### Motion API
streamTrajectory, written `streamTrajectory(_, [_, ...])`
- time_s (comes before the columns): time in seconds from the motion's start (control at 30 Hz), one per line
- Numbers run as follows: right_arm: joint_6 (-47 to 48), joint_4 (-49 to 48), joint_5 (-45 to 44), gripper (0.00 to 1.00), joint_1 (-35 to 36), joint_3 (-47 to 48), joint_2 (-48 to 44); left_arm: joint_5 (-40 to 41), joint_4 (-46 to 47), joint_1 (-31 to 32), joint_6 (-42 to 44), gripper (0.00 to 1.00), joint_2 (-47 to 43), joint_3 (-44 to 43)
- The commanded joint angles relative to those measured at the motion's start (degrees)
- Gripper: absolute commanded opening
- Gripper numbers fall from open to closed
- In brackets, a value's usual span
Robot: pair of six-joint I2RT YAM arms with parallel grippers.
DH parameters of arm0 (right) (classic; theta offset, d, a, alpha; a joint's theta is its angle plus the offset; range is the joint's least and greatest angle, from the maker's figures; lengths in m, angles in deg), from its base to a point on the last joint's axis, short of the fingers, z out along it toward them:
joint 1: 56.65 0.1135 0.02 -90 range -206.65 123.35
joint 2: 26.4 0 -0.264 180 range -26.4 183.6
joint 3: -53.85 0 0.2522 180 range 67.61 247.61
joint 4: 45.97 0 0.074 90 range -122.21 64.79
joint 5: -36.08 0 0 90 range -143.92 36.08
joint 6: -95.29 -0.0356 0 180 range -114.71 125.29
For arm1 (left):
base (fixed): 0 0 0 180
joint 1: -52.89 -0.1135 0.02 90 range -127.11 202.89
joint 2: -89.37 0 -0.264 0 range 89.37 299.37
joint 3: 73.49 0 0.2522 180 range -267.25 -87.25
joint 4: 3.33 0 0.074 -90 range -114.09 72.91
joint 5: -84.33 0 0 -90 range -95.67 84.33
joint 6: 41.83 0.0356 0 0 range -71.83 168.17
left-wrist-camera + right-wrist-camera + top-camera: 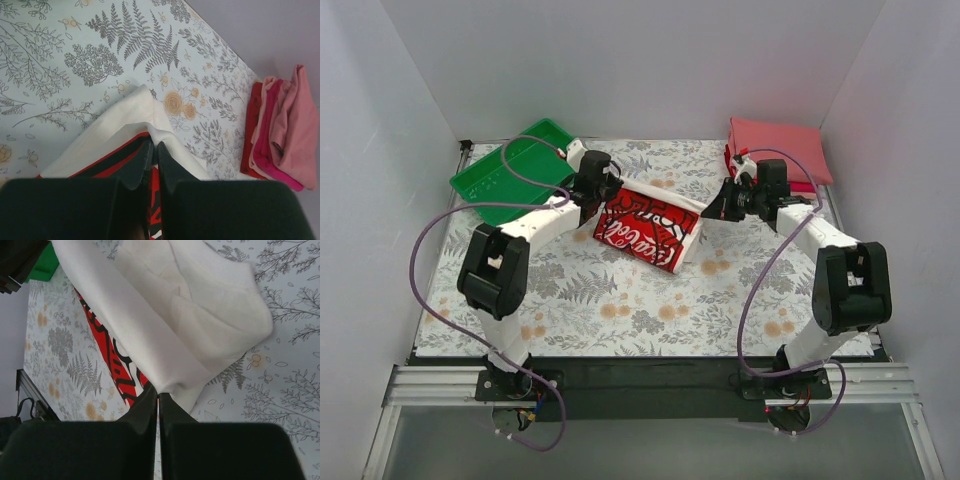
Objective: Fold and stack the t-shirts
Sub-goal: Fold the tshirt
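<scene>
The white Coca-Cola t-shirt point(650, 230) hangs stretched between my two grippers above the mat, its red print facing up. My left gripper point(607, 190) is shut on the shirt's left edge; in the left wrist view point(154, 146) the jaws pinch white cloth point(125, 117) with red print below. My right gripper point(712, 210) is shut on the shirt's right edge; in the right wrist view point(158, 391) the jaws clamp a white fold point(165, 325). A stack of folded red and pink t-shirts point(780, 150) lies at the back right, also in the left wrist view point(282, 135).
A green plastic tray point(510, 170) sits at the back left, its corner in the right wrist view point(42, 265). The floral mat point(620, 300) covers the table. Grey walls close in on three sides.
</scene>
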Motion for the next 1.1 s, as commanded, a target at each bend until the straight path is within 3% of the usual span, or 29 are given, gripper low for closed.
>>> streamTrajectory(0.0, [-0.4,-3.9,2.1,0.01,-1.9,4.8,4.7,1.8,2.0,-1.5,2.0,0.0,3.5,-5.3])
streamTrajectory(0.1, [-0.5,-4.4,2.8,0.01,-2.4,7.6,9.2,0.1,2.0,-2.5,2.3,0.0,8.0,-8.1])
streamTrajectory(0.13, [-0.1,-4.5,3.0,0.09,-2.5,8.3,10.4,-0.5,2.0,-2.9,2.4,0.1,10.1,-8.8])
streamTrajectory(0.23, [0.5,-4.6,3.4,0.28,-2.9,12.1,14.9,-3.5,2.0,-4.2,2.5,0.25,12.8,-11.6])
streamTrajectory(0.27, [0.7,-4.6,3.6,0.32,-3.1,13.4,16.0,-4.2,2.0,-4.4,2.8,0.39,13.9,-12.2])
streamTrajectory(0.3, [0.7,-4.6,3.8,0.35,-3.4,15.9,17.9,-5.6,2.0,-4.7,3.0,0.47,14.6,-13.4])
streamTrajectory(0.37, [0.1,-4.4,5.0,0.53,-3.6,17.6,18.9,-7.3,2.0,-5.1,4.7,0.68,15.3,-14.7])
streamTrajectory(0.4, [0.1,-4.5,5.6,0.59,-3.5,17.9,18.4,-9.0,2.0,-5.1,5.3,0.72,15.1,-15.2])
streamTrajectory(0.43, [-0.1,-4.6,5.9,0.85,-3.4,17.6,17.6,-9.5,2.1,-5.2,6.6,0.73,14.8,-15.2])
streamTrajectory(0.47, [0.1,-4.6,5.6,0.98,-3.2,16.8,16.6,-9.9,2.0,-5.1,6.8,0.74,14.3,-14.8])
streamTrajectory(0.67, [-0.2,-4.9,1.7,0.98,1.2,5.2,3.9,-15.8,5.5,-5.1,6.6,0.77,5.7,-5.6])
streamTrajectory(0.8, [-5.2,-12.5,2.4,0.98,9.2,-4.3,-1.8,-21.2,9.9,-5.0,3.8,0.77,2.3,1.6])
streamTrajectory(0.87, [-10.1,-21.3,3.1,0.98,12.2,-8.5,-1.9,-21.7,11.7,-5.1,2.3,0.77,1.7,5.8])
streamTrajectory(1.07, [-11.2,-22.3,2.0,0.98,16.5,-6.4,5.5,-24.0,15.0,-5.1,0.5,0.77,3.1,11.0])
